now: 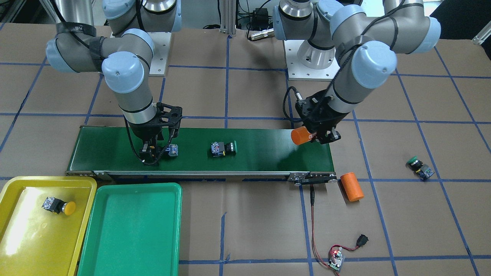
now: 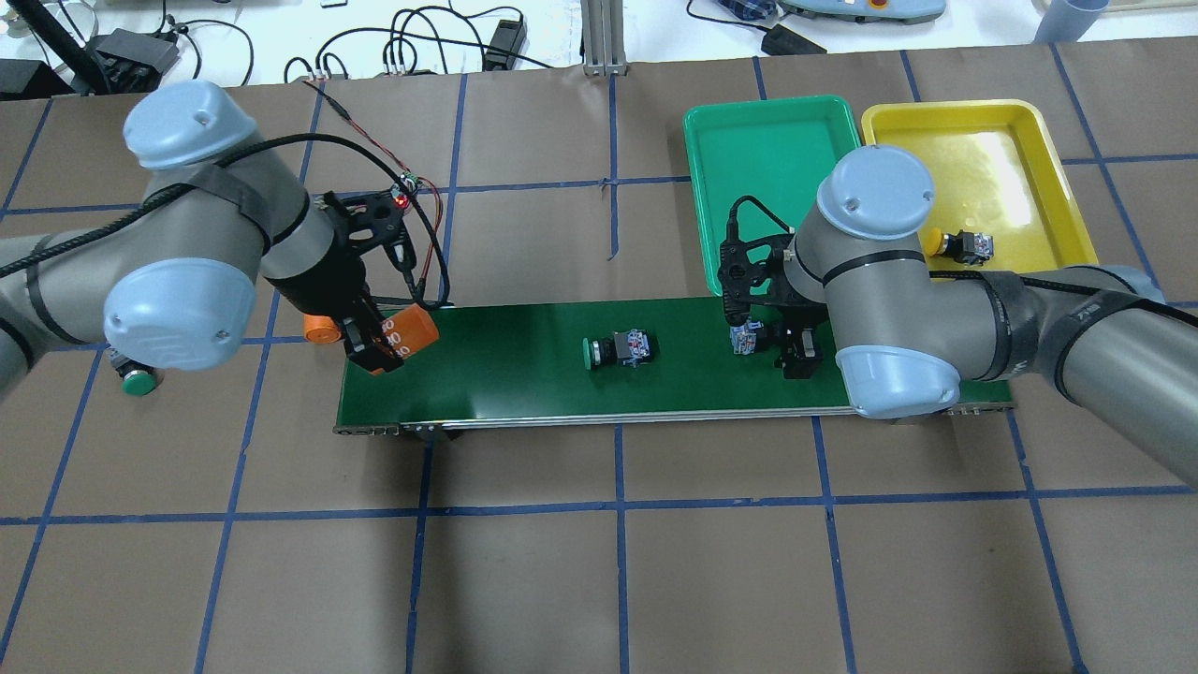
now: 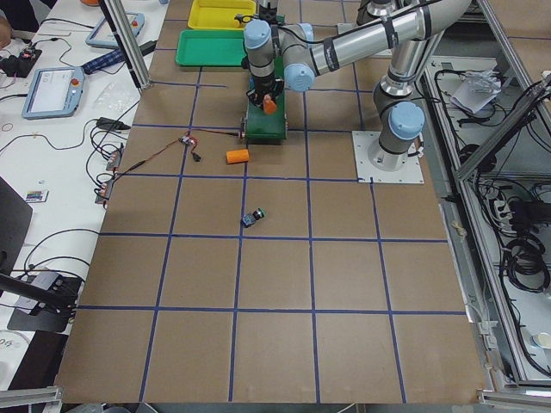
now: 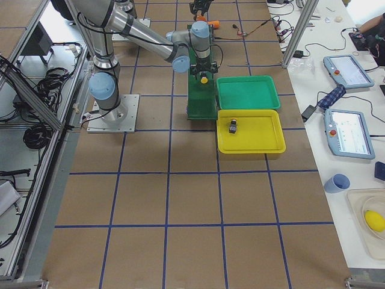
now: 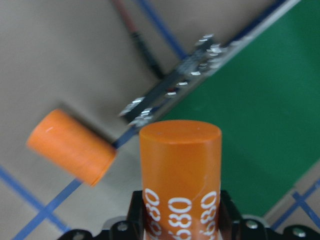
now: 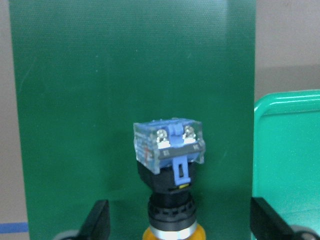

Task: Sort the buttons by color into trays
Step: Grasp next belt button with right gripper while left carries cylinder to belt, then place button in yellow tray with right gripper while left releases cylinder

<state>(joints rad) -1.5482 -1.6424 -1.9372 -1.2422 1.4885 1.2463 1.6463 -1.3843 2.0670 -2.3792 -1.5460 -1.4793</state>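
The right jaws stand wide open, low over the conveyor belt (image 1: pixel 268 153), and grip nothing. In the right wrist view a yellow-capped button (image 6: pixel 169 150) lies between them with a clear gap to each of the fingers (image 6: pixel 100 222) (its yellow cap is nearest the camera, and its grey-blue contact block points away along the belt). Just beside these jaws, off the belt's edge on the side away from the robot, lies the green tray (image 1: pixel 126 230). The yellow tray (image 1: pixel 11 183) sits rim to rim with it, farther out from the jaws. In the yellow tray a second yellow-capped button (image 1: pixel 58 206) lies on its side, cap towards the green tray.

The left jaws are closed on an orange cylinder (image 5: pixel 180 165), gripping it by one end so that most of it sticks out beyond them. White digits reading 680 show at the gripped end. The cylinder is held at the other end of the belt; whether it touches the belt I cannot tell. Near these jaws, just off that end of the belt, a second orange cylinder (image 1: pixel 351 186) lies on its side on the table (image 1: pixel 249 96). Farther out, well apart from the jaws, a green-capped button (image 1: pixel 420 168) lies on the table.

Between the two pairs of jaws, somewhat nearer the right, a second green-capped button (image 1: pixel 223 148) lies on its side on the belt, cap towards the left jaws. Beyond the second cylinder a small circuit board (image 1: pixel 336 258) with a red wire lies on the table.
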